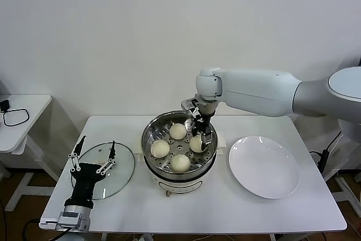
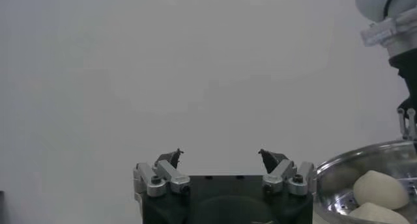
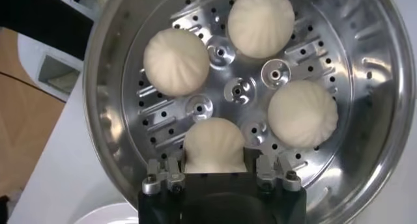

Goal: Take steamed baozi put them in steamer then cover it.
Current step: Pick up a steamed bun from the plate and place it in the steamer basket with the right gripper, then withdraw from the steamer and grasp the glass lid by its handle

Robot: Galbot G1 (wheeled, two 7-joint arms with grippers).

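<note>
Lid [image 1: 107, 167] lies flat on the surface directly under the wide-open, empty left claw [image 1: 93, 153] (the nearer arm), while the right claw [image 1: 198, 134], part-open, straddles the fourth baozi [image 3: 215, 146] inside the steamer [image 1: 148, 139].

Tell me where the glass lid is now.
In the head view the glass lid lies flat on the table's left side, beside the steamer, under the left gripper.
</note>
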